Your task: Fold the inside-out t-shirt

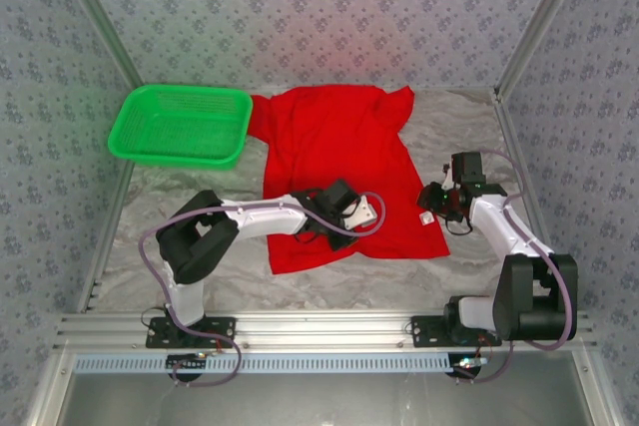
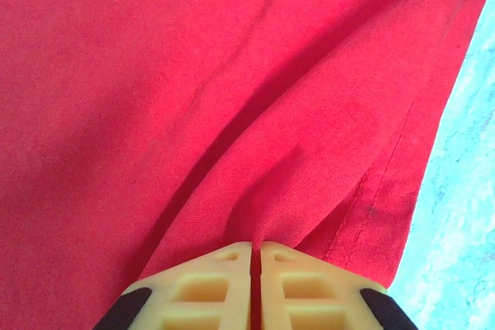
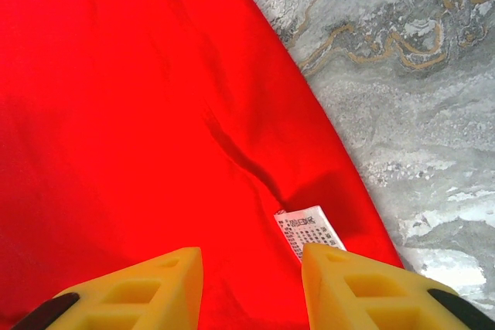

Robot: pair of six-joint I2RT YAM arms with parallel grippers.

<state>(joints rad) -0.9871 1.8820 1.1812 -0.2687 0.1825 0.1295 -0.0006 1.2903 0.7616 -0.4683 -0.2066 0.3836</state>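
Observation:
The inside-out t-shirt (image 1: 339, 157) lies spread on the marbled table, plain red side up, with one sleeve reaching toward the basket. My left gripper (image 1: 369, 213) rests on its lower middle. In the left wrist view the left gripper (image 2: 255, 251) is shut on a pinched ridge of the t-shirt (image 2: 232, 98), and the stitched hem (image 2: 371, 206) runs just to the right. My right gripper (image 1: 433, 207) hovers at the shirt's right edge. In the right wrist view the right gripper (image 3: 251, 259) stands open over the cloth (image 3: 139, 113), its right finger beside the small white tag (image 3: 308, 229).
A green plastic basket (image 1: 182, 125) stands at the back left, touching the shirt's sleeve. Bare marbled tabletop (image 1: 479, 127) lies to the right of the shirt and along the front (image 1: 329, 291). Patterned walls close in the back and sides.

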